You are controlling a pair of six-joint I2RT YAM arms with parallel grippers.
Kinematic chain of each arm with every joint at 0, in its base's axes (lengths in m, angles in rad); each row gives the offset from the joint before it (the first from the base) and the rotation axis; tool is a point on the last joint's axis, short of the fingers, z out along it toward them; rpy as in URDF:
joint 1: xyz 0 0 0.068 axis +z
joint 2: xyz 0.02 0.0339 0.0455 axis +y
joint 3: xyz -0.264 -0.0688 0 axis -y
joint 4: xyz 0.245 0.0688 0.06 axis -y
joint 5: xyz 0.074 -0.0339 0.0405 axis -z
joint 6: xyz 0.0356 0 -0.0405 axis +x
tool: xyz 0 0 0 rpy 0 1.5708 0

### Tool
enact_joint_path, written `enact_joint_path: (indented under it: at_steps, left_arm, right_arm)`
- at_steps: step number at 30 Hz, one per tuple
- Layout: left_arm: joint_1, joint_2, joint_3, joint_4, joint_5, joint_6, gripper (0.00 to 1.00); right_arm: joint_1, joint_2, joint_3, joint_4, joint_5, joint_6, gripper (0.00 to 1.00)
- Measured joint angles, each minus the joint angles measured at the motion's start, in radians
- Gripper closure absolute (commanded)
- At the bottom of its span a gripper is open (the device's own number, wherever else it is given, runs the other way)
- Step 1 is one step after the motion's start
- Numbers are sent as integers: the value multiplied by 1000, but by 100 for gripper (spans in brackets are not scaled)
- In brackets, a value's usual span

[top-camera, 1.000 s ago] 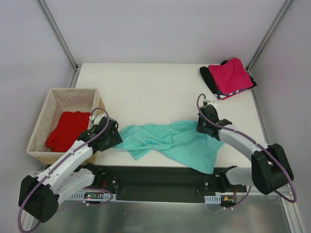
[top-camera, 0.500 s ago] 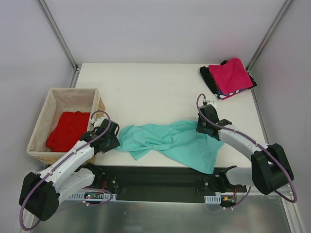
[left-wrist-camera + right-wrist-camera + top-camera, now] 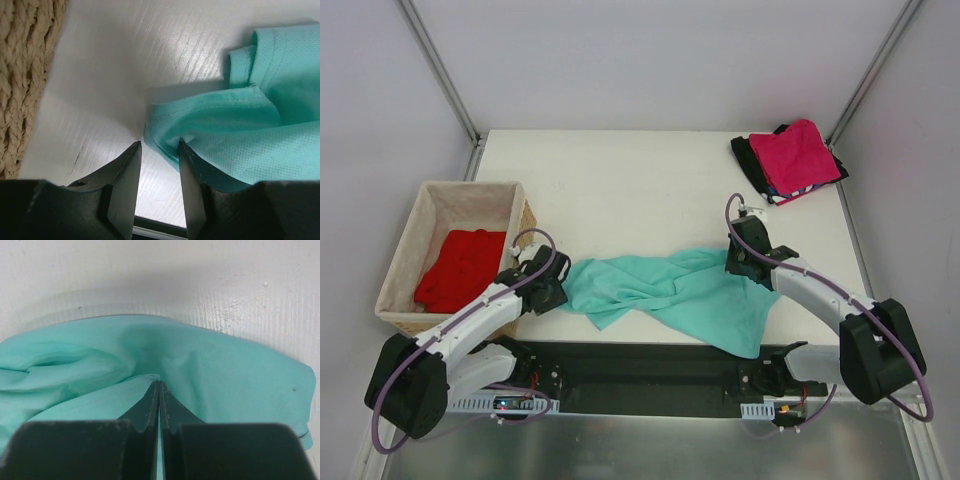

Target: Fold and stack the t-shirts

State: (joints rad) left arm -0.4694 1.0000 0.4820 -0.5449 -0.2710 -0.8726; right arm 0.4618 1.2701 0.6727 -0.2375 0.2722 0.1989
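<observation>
The teal-green t-shirt [image 3: 675,293] lies crumpled across the front middle of the table. My left gripper [image 3: 554,287] is open at its left tip; in the left wrist view [image 3: 159,146] the cloth edge [image 3: 220,130] sits by the right finger, with bare table between the jaws. My right gripper [image 3: 738,262] is shut on the shirt's right part; its wrist view [image 3: 158,384] shows the jaws pinching a fold of teal cloth [image 3: 225,375]. A bright red t-shirt [image 3: 460,268] lies in the basket. The magenta-pink shirt [image 3: 800,155] tops a stack with black and striped shirts at the back right.
The tan wicker basket [image 3: 410,240] stands at the table's left edge, close to my left arm; its weave shows in the left wrist view [image 3: 25,75]. The table's front edge [image 3: 650,345] runs just below the teal shirt.
My left gripper has moved almost straight down to the teal shirt's left tip. The right arm and the shirt have stayed put.
</observation>
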Motion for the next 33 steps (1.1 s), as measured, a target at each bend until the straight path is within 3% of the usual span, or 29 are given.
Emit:
enact_joint_path:
  at_steps: [4, 8, 14, 25, 33]
  left_arm:
    - [0, 38, -6, 26, 0, -2, 71]
    - [0, 58, -6, 47, -1, -1, 88]
    - [0, 68, -6, 71, 0, -2, 100]
    - [0, 4, 30, 28, -3, 34, 100]
    - [0, -90, 280, -92, -63, 132, 100]
  right_arm:
    - [0, -10, 0, -5, 1, -1, 99]
    - [0, -18, 0, -6, 3, -2, 99]
    - [1, -19, 0, -6, 4, -1, 99]
    - [11, -57, 3, -40, 22, -6, 99]
    - [55, -255, 184, -190, 93, -59, 99]
